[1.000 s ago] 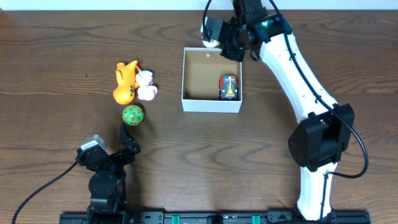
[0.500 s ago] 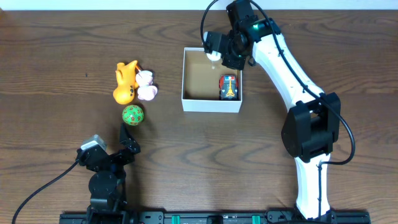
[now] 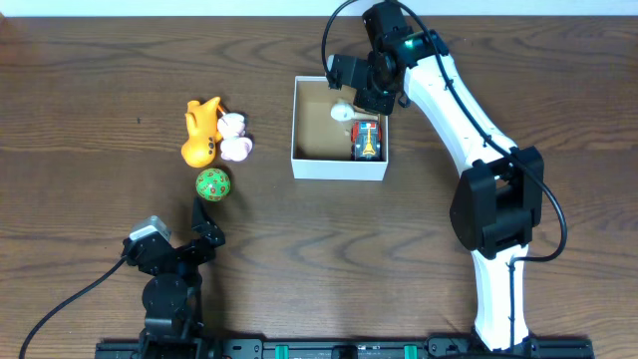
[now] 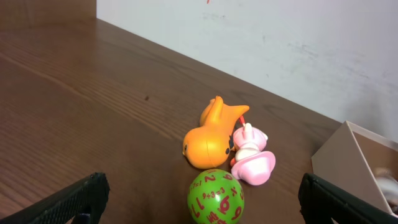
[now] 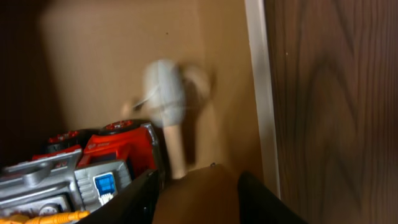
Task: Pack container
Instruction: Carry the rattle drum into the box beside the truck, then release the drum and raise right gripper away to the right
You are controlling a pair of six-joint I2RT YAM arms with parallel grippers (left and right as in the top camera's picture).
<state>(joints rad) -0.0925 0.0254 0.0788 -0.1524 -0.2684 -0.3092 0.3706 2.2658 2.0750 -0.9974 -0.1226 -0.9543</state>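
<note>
When scanning from the near edge, left gripper [image 3: 206,224]: parked well above the table [image 3: 90,289], jaws spread wide, nothing between them.
Green ball [image 3: 212,183]: one, red numerals on it, just beyond the left gripper.
Orange duck [image 3: 201,133]: one, on its side, close behind the ball.
Pink-and-white toy [image 3: 235,148]: one as far as I can tell, touching the duck.
Container [image 3: 339,168]: one, mid-table, right of the loose toys and well apart from them.
Toy car [image 3: 367,141]: one, red and grey, in the container's right half.
White-headed toy [image 3: 342,112]: one, small, blurred in the wrist view, inside the container by the far wall, left of the car.
Right gripper [image 5: 196,196]: above the container's far right corner, jaws parted, gripping nothing; the white-headed toy is clear of its fingers.
Step, my reading: drop-off. Keep the jaws apart and rise straight up, clear of wall and car, before swinging away.
Tally: two toys packed, three outside.
</note>
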